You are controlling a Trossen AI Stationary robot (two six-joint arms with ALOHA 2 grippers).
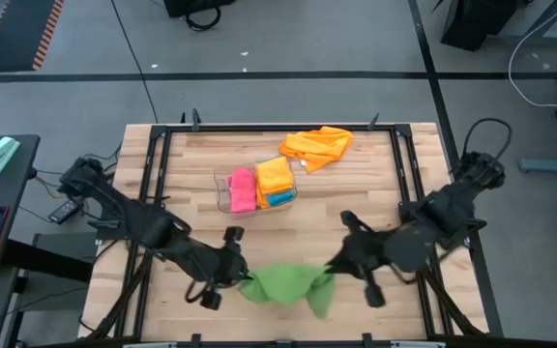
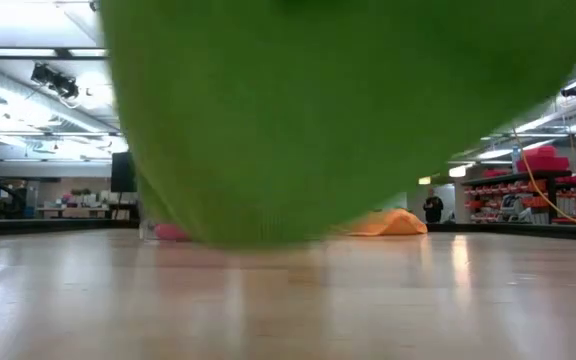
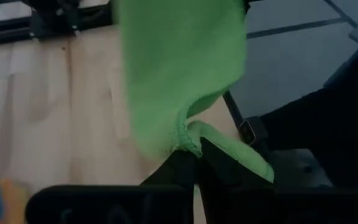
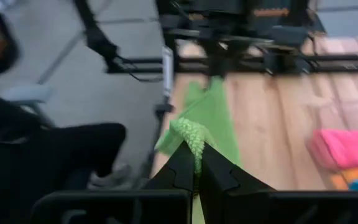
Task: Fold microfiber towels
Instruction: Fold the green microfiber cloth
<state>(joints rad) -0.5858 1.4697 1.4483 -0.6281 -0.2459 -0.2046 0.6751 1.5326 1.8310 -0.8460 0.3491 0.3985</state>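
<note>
Holding green towel slack between both grippers, long axis side to side, near the wooden surface's front edge.
Left gripper fingers and right gripper fingers each clamped on a towel corner; grey floor surrounds.

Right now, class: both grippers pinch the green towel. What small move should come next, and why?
Probably draw the left gripper and right gripper apart: the green towel sags bunched between them, lifted off the table, too slack to fold.
</note>
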